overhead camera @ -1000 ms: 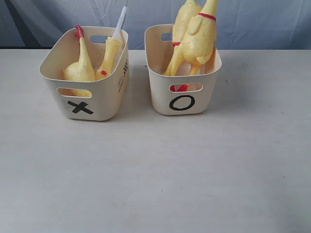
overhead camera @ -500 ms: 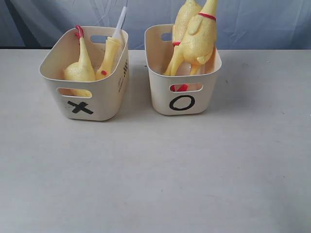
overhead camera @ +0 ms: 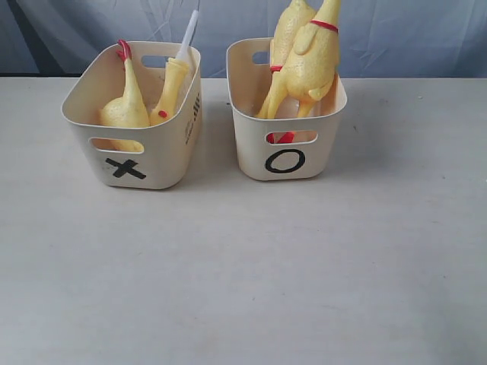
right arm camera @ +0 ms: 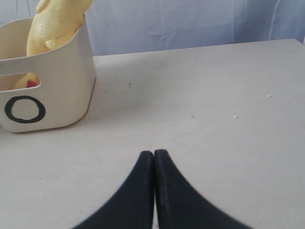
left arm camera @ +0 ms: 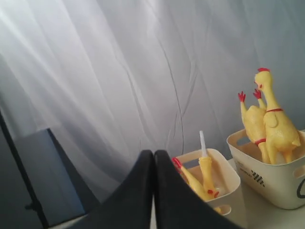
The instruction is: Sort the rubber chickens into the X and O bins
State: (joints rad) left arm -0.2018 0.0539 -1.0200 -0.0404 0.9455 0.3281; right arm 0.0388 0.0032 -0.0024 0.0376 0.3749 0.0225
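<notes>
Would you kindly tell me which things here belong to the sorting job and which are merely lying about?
Job: X bin; O bin; small rubber chicken and tube-fitted rubber chicken in the X bin; large rubber chickens in the O bin.
Merely there: table; pale curtain.

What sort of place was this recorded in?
Probably a staged lab tabletop rather than a home: a plain pale table, a draped bluish cloth backdrop, and the marked X bin and O bin holding rubber chickens.
</notes>
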